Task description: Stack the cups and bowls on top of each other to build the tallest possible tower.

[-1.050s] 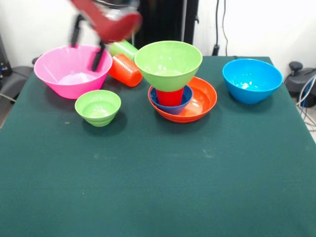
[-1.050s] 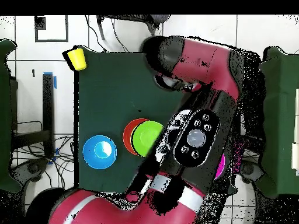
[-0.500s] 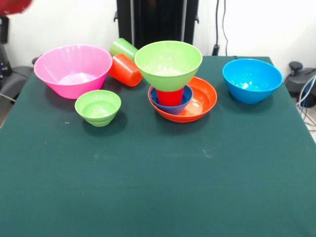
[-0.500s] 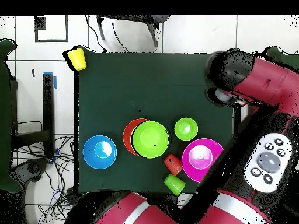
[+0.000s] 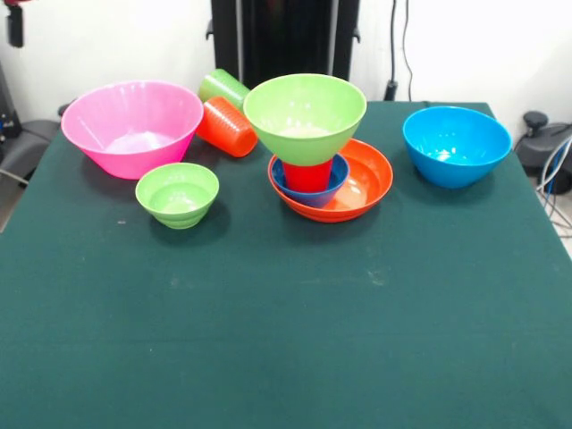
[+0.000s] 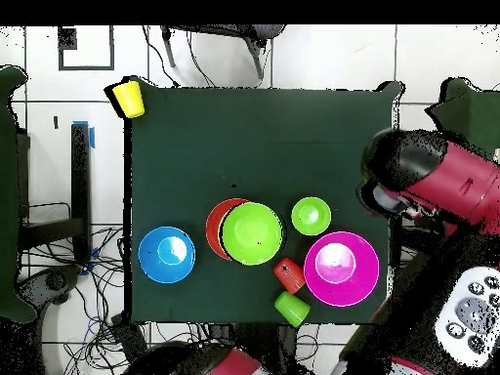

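Sitting mid-surface (image 5: 286, 340), the tower (image 5: 313, 147) is made up of the wide orange bowl (image 5: 366, 183), small dark blue bowl (image 5: 332, 179), red cup (image 5: 308, 175) and large green bowl (image 5: 305, 112) on top. To its left, the pink bowl (image 5: 132, 125) and small green bowl (image 5: 177, 193) are found, with the orange cup (image 5: 228, 127) and light green cup (image 5: 222, 87) tipped over behind. The blue bowl (image 5: 456, 145) is parked right. The yellow cup (image 6: 128, 98) is seen off at a corner. The arm (image 6: 439, 186) is swung aside; end effector state can't be told.
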You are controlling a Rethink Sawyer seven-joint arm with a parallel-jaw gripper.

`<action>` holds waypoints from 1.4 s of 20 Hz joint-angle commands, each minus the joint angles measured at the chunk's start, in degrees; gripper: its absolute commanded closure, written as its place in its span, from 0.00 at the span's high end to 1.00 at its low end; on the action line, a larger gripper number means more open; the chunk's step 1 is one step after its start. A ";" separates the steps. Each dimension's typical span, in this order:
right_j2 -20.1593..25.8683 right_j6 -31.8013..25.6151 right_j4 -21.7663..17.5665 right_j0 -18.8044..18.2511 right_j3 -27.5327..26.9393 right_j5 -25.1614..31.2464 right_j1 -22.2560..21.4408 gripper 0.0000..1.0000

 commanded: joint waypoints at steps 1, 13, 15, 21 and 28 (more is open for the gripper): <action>11.07 -7.74 -1.57 -0.69 15.22 -2.39 -1.55 1.00; 17.37 -1.19 2.36 -2.28 23.39 -9.82 -1.62 1.00; 18.89 0.39 4.06 -2.98 25.62 -14.76 -1.89 1.00; 23.19 1.03 6.38 -5.81 29.77 -23.97 -1.27 1.00; 23.15 3.65 5.58 -4.72 30.15 -23.97 -1.40 1.00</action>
